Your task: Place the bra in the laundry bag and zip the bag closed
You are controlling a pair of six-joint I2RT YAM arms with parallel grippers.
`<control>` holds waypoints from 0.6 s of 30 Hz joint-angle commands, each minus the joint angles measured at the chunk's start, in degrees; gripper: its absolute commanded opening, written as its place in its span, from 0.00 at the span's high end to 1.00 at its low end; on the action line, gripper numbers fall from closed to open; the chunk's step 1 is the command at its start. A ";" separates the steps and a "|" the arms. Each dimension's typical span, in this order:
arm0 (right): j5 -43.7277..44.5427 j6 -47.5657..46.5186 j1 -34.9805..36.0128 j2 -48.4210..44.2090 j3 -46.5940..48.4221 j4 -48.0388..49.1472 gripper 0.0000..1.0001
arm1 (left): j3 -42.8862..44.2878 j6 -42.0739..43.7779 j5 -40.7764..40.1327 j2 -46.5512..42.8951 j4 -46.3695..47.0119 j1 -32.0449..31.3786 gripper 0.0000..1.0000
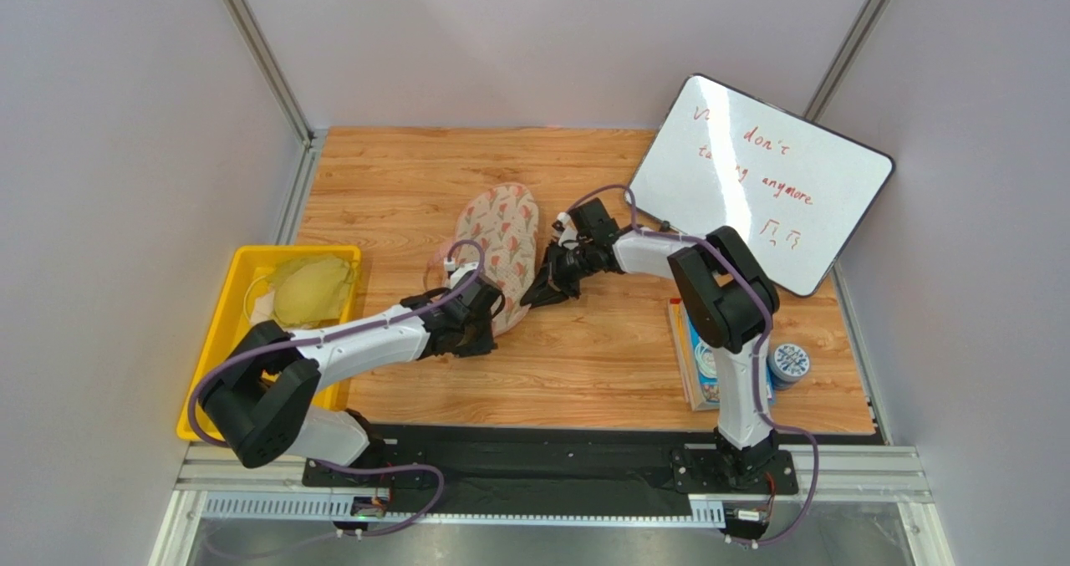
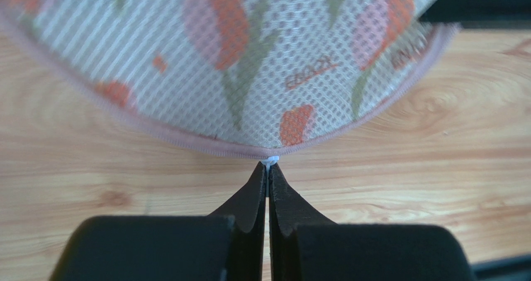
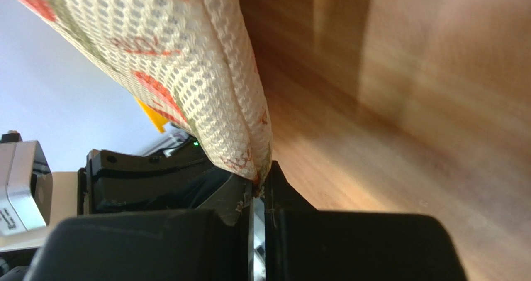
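Left wrist view: the left tool (image 2: pixel 268 169), fingers pressed together, pinches the pink-trimmed rim of the peanut-shaped beige leaf-print mesh laundry bag (image 2: pixel 237 57) at its 6 o'clock. The right tool (image 3: pixel 257 184) clamps the bag's edge at 4 o'clock. On the wooden tabletop (image 1: pixel 603 340), at the bag's 9 o'clock, a yellow plastic bin (image 1: pixel 302 253) holds a pale yellow garment (image 1: pixel 312 290).

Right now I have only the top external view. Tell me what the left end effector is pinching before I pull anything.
Observer: In the left wrist view, the left end effector is shut on a small white tab at the pink trim of the laundry bag.
Operator: Now report the right one.
Observer: In the right wrist view, the right end effector is shut on the bag's mesh edge, where two layers meet.
Operator: Check for the bra.
Observer: No bra shows in either wrist view. I cannot tell whether it is inside.
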 commanded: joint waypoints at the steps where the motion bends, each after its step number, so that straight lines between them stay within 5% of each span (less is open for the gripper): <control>1: 2.50 -13.40 -1.43 2.26 10.68 -16.61 0.92 | -0.47 0.94 12.02 -0.19 8.88 0.04 1.00; 4: 3.11 -12.79 -1.52 0.60 11.93 -19.89 0.63 | 2.69 0.76 13.53 1.83 9.43 0.13 1.00; 10: 2.86 -9.46 -2.22 -9.50 -0.44 -16.04 0.31 | 7.97 0.59 17.04 7.19 10.75 0.13 1.00; 18: -2.16 -0.49 -2.40 -16.46 -15.66 5.03 0.22 | 8.33 0.41 20.12 10.01 12.95 0.04 1.00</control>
